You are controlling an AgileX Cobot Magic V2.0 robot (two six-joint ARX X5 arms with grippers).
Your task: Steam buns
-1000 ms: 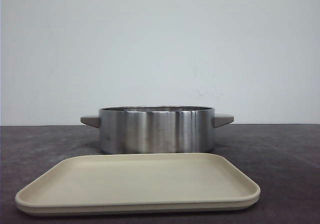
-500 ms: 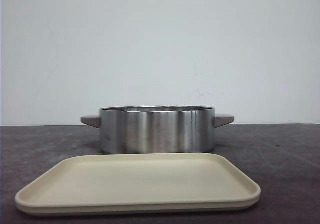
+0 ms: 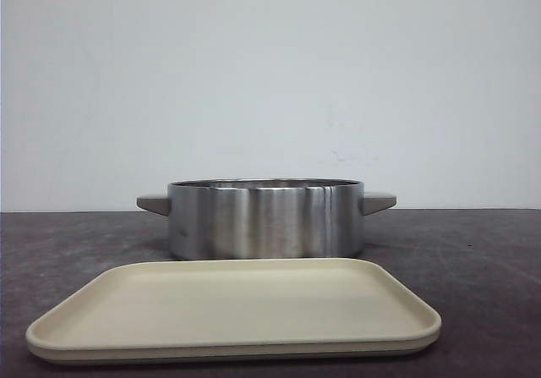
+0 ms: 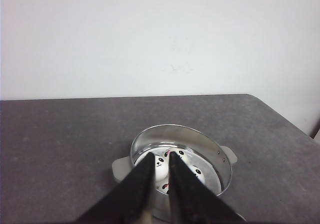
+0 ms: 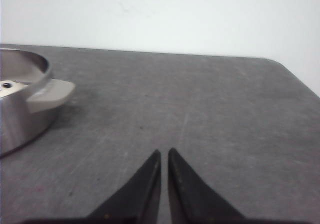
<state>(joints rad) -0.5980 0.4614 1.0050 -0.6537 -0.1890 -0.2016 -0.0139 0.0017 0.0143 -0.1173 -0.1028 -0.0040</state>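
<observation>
Several white panda-faced buns (image 4: 161, 167) lie inside a round steel pot (image 4: 210, 145) with grey handles; my fingers hide part of them. In the front view the pot (image 3: 266, 219) stands behind the tray and its wall hides the buns. My left gripper (image 4: 161, 154) hangs well above the pot, fingers nearly together and empty. My right gripper (image 5: 164, 150) is shut and empty low over the bare table, to the right of the pot (image 5: 20, 114), where a sliver of one bun (image 5: 7, 86) shows. Neither gripper shows in the front view.
A beige rectangular tray (image 3: 237, 306) lies in front of the pot with nothing on it. The dark grey table (image 5: 200, 98) ends at a white wall behind and at a right edge (image 4: 295, 129).
</observation>
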